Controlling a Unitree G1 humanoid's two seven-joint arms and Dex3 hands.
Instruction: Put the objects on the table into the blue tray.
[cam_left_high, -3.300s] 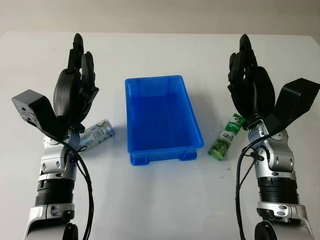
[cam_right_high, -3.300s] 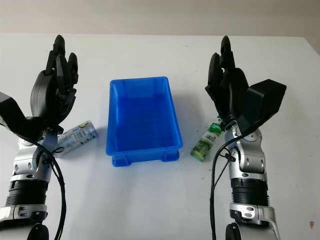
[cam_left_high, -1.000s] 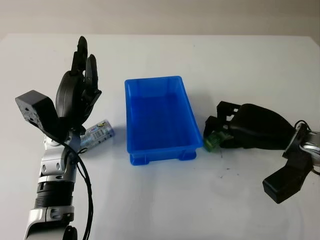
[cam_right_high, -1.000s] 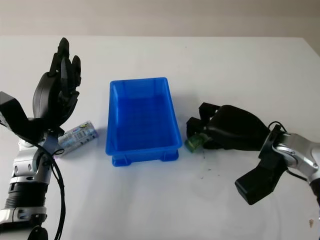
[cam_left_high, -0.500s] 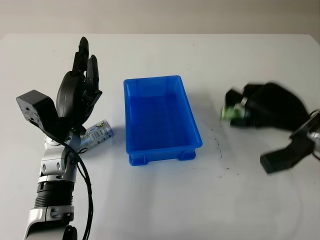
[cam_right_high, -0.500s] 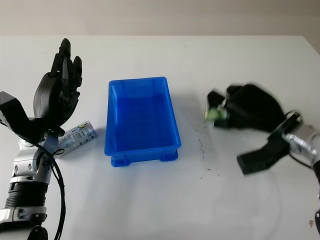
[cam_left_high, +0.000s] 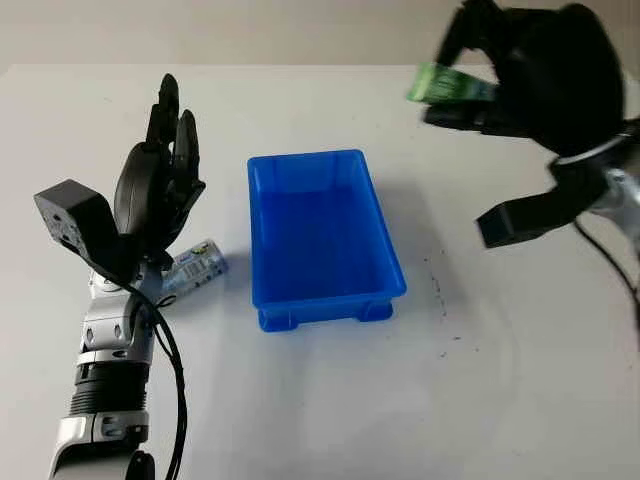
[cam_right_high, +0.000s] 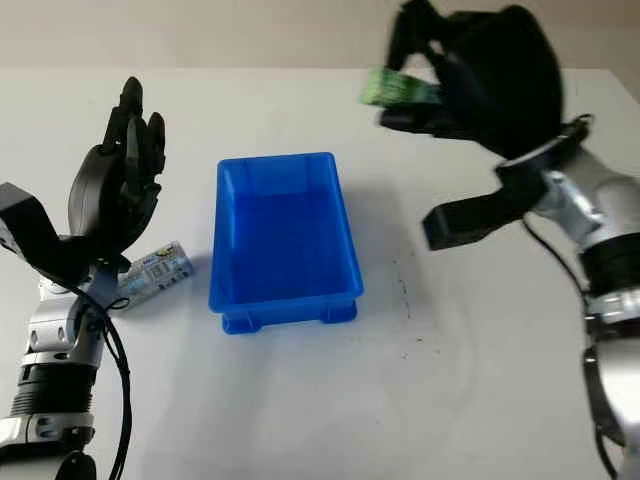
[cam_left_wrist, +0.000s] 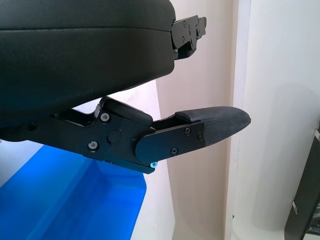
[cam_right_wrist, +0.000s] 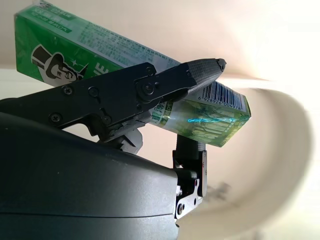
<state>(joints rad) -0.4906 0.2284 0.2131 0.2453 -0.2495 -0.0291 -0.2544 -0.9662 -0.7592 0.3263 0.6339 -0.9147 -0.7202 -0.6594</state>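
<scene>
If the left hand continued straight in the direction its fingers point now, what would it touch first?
Probably nothing: the left hand is open, raised beside the blue tray, its fingers pointing toward the far bare table. The way looks free, though depth is unclear.

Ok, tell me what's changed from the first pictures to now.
The right hand came down on the green box lying right of the blue tray, grasped it and lifted it off the table; it now holds it high, beyond the tray's far right corner. The tray shifted slightly. The left hand stayed raised and open left of the tray, with the small bottle lying where it was.
</scene>
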